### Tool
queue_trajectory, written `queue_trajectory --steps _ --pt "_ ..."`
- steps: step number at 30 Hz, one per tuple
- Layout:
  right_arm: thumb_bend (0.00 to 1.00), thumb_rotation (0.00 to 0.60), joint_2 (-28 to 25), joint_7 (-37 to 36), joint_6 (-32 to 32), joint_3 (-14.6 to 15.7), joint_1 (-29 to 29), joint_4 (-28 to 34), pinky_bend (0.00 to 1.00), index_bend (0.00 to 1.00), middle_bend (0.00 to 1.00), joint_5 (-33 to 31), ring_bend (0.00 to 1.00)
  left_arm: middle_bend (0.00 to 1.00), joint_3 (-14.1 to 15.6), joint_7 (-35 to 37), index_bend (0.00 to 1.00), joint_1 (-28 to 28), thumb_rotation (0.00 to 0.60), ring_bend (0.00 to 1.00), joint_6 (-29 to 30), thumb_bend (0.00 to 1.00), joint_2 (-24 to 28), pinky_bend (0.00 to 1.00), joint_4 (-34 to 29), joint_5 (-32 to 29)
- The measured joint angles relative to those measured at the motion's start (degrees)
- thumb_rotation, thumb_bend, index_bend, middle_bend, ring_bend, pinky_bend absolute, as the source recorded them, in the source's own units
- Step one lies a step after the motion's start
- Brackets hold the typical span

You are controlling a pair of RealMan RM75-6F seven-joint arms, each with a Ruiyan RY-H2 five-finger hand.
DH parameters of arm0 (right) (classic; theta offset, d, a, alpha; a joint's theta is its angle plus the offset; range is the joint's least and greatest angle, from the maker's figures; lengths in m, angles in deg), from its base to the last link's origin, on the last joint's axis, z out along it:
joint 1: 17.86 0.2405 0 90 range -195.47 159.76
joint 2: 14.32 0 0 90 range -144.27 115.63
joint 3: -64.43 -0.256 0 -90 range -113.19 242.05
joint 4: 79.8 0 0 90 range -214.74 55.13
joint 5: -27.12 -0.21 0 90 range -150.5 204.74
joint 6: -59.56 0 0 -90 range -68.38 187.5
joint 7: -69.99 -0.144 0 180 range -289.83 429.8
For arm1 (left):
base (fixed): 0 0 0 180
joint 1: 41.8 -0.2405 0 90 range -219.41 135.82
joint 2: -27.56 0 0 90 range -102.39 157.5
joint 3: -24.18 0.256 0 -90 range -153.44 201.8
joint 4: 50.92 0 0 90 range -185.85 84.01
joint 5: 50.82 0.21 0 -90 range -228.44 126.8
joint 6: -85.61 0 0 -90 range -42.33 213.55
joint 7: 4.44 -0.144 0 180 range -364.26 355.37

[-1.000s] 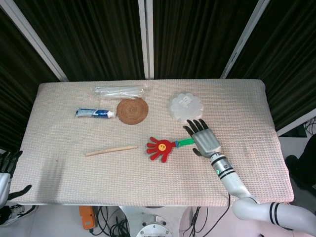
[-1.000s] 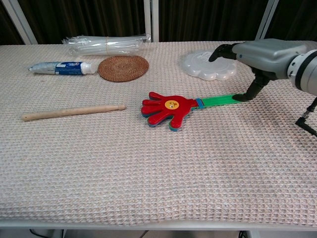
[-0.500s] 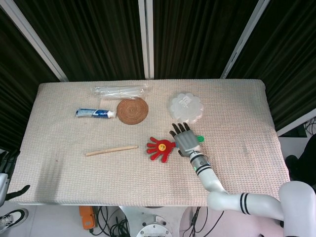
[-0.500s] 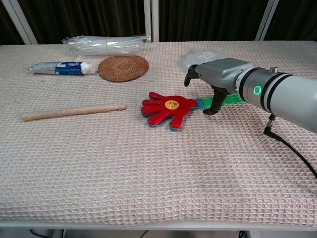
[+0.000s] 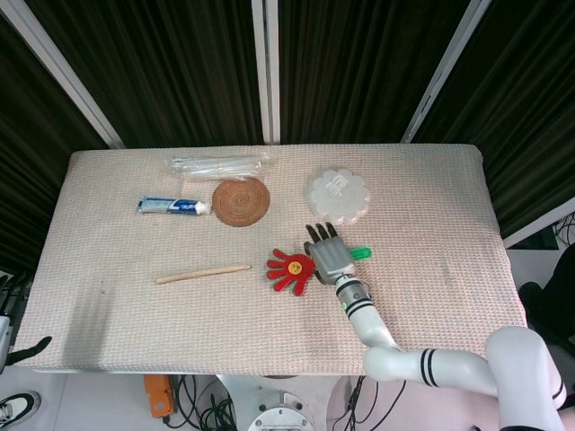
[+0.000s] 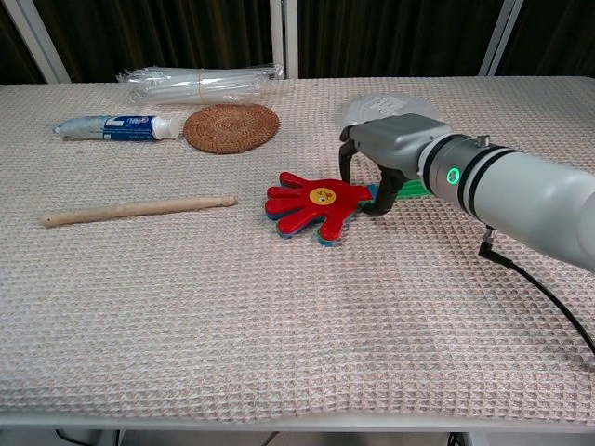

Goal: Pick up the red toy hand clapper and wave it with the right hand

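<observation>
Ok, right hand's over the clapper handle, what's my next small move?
Probably close the fingers around the green handle. The right hand arches over it beside the red toy hand clapper, fingertips down on either side, and the clapper lies flat on the table, not gripped.

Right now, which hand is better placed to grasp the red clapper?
The right hand. It sits over the green handle of the red toy hand clapper, fingers curled down around it. The left hand is at the table's far left edge.

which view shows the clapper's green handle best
Neither is clear. The head view shows the green handle end poking past the right hand. The chest view shows only a green sliver behind the hand.
</observation>
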Motion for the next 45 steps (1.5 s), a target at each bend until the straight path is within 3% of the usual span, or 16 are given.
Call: queue_trajectory --steps 8,16,23,27,30,35,40,45 --pt "0.24 0.6 1.0 0.3 0.4 0.3 1.0 -1.0 0.0 0.42 0.07 -1.6 0.0 0.03 0.1 0.5 0.04 -0.2 0.6 0.0 0.1 0.1 -0.1 0.03 0.4 0.0" --pt "0.28 0.6 0.9 -0.3 1.7 0.9 0.8 -0.7 0.0 0.54 0.12 -0.8 0.0 0.03 0.1 0.8 0.04 -0.2 0.6 0.0 0.0 0.1 -0.1 0.03 0.5 0.1" --pt "0.33 0.6 0.5 -2.1 2.2 1.6 -0.1 -0.6 0.0 0.66 0.27 0.5 0.01 0.03 0.1 0.7 0.04 0.0 0.6 0.0 -0.2 0.1 -0.2 0.03 0.4 0.2" --pt "0.4 0.6 0.4 -5.1 2.1 1.7 -0.8 -0.9 0.01 0.75 0.36 2.7 0.09 0.03 0.1 1.0 0.04 0.2 0.6 0.0 -0.4 0.1 -0.3 0.03 0.4 0.3" --pt "0.46 0.6 0.3 -9.3 2.2 1.7 -1.7 -1.2 0.08 0.82 0.44 6.0 0.17 0.03 0.0 1.3 0.04 0.3 0.6 0.0 -0.4 0.1 -0.3 0.03 0.5 0.3" --pt "0.47 0.6 0.2 -19.5 2.9 1.7 -3.8 -2.1 0.22 0.88 0.52 14.0 0.27 0.03 0.0 1.7 0.04 0.3 0.6 0.0 -0.3 0.09 -0.4 0.03 0.6 0.4" --pt "0.47 0.6 -0.1 -28.2 3.8 1.6 -6.4 -2.9 0.48 0.91 0.58 20.2 0.41 0.03 0.0 1.7 0.04 0.3 0.6 0.0 -0.1 0.1 -0.4 0.03 0.5 0.6" --pt "0.48 0.6 0.0 -32.0 4.3 1.5 -8.0 -3.9 0.74 0.94 0.63 22.8 0.54 0.03 0.0 1.6 0.04 0.3 0.6 0.0 0.1 0.09 -0.5 0.03 0.6 0.8"
